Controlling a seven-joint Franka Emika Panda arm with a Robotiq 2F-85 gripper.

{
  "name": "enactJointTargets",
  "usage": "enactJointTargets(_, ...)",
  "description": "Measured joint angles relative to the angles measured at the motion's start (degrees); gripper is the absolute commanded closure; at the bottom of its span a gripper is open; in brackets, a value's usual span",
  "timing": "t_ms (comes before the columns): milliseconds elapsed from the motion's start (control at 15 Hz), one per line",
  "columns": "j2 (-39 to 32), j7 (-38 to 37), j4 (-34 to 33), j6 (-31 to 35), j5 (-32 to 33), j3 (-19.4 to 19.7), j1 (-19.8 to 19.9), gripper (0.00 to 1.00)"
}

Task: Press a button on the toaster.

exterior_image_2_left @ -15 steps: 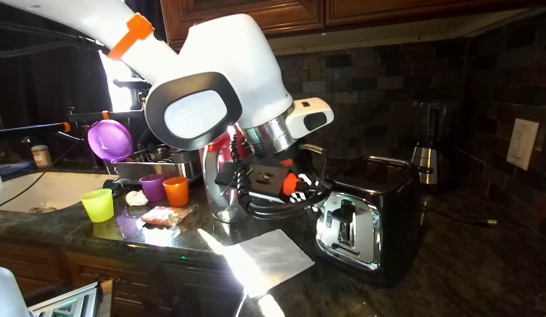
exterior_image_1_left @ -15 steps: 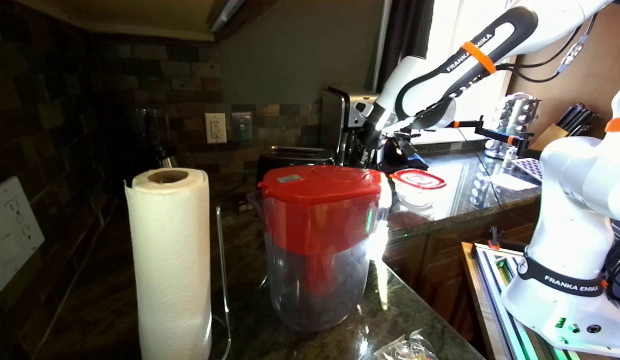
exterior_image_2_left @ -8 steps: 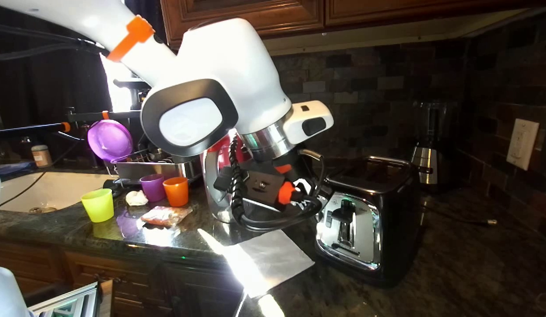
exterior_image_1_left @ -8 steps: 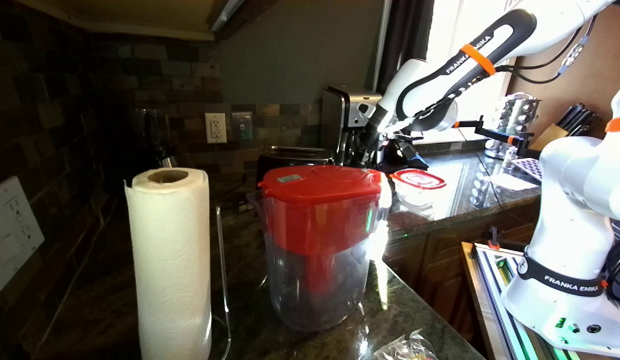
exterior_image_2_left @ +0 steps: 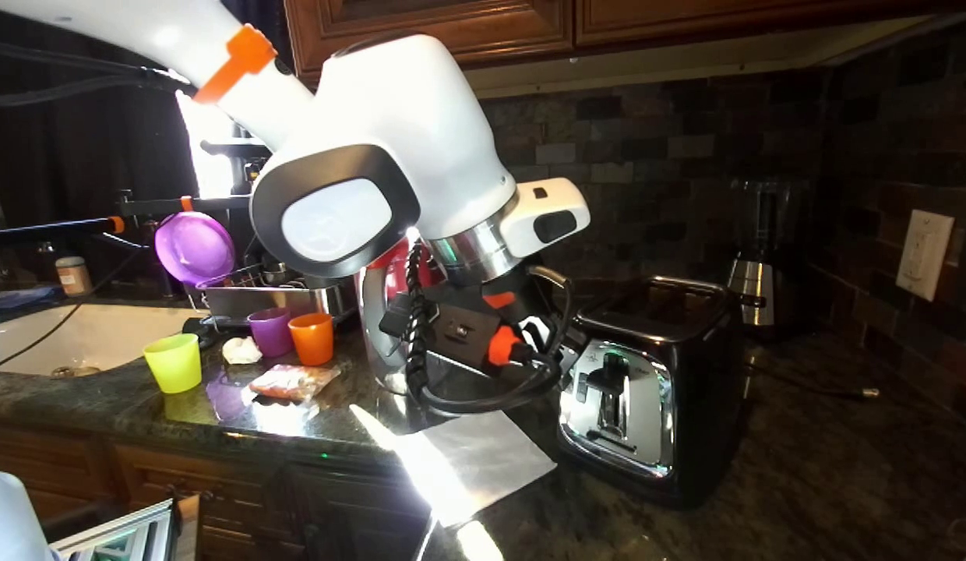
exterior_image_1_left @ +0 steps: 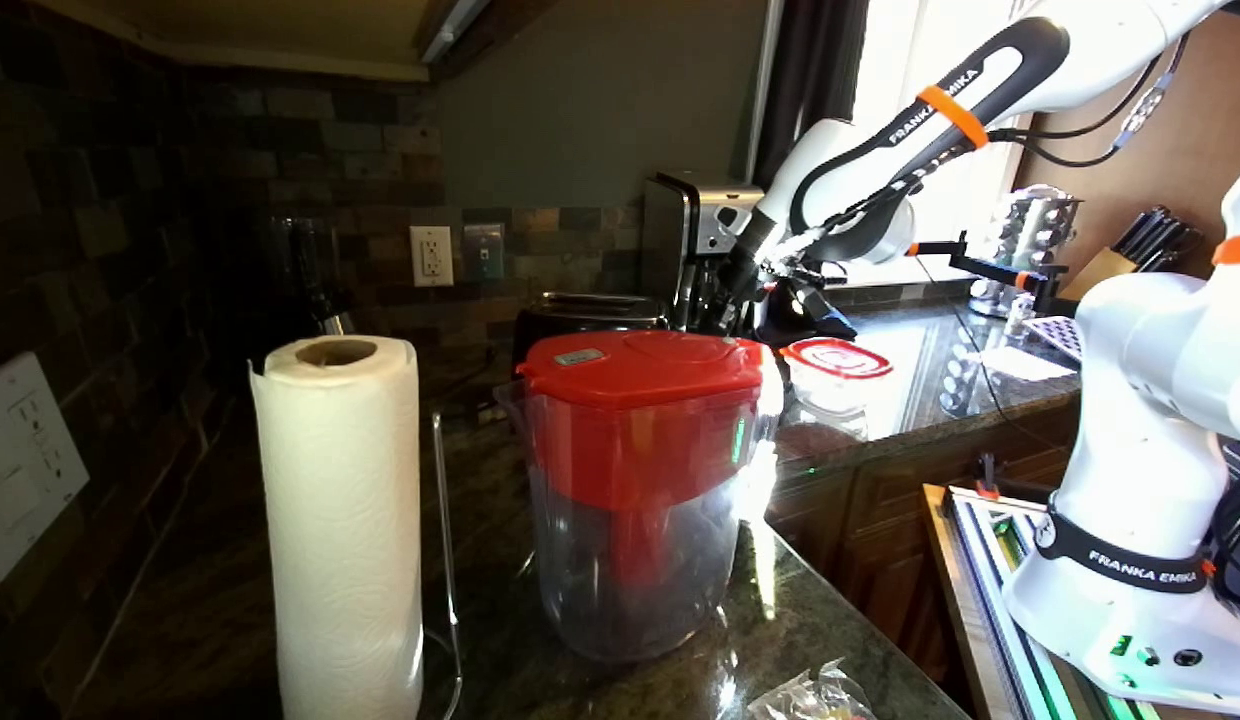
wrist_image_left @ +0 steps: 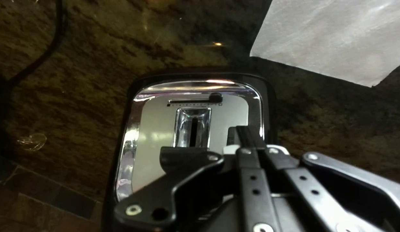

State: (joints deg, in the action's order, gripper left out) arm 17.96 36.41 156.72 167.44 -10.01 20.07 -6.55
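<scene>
The black toaster [exterior_image_2_left: 697, 374] with a chrome front stands on the counter. It also shows in the wrist view [wrist_image_left: 155, 135] and is partly hidden behind a pitcher in an exterior view [exterior_image_1_left: 590, 310]. A dark button strip [wrist_image_left: 231, 136] lies on the front panel beside the lever slot, partly covered by my fingertips. The lever [exterior_image_2_left: 608, 379] sits high in its slot. My gripper [wrist_image_left: 250, 137] is shut and empty, its fingertips together over the panel's edge, right beside the button strip. I cannot tell whether they touch it. The fingertips are also close to the panel in an exterior view [exterior_image_2_left: 574, 354].
A white sheet [exterior_image_2_left: 483, 460] lies in front of the toaster. A red-lidded pitcher [exterior_image_1_left: 640, 380] and a paper towel roll [exterior_image_1_left: 340, 530] stand on the counter. A coffee maker [exterior_image_1_left: 670, 240] stands behind. Cups [exterior_image_2_left: 312, 339] are near the sink. A blender [exterior_image_2_left: 756, 273] stands beyond the toaster.
Over the last second my hand has lowered slightly and tilted a little near the toaster's front, mostly in the first half second. The toaster and its lever have not moved.
</scene>
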Motion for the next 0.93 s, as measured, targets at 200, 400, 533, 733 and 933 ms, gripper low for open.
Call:
enactJointTargets(200, -0.1, 0.0, 0.0, 0.0, -0.6, 0.5, -0.8, 1.00)
enactJointTargets(400, -0.2, 0.0, 0.0, 0.0, -0.7, 0.9, -1.2, 1.00)
enactJointTargets(533, -0.2, 0.0, 0.0, 0.0, -0.7, 1.0, -1.3, 1.00)
enactJointTargets(733, -0.4, 0.0, -0.1, 0.3, -0.7, 1.1, -1.4, 1.00)
enactJointTargets(933, -0.6, 0.0, -0.1, 1.3, -1.0, 1.4, -1.8, 1.00)
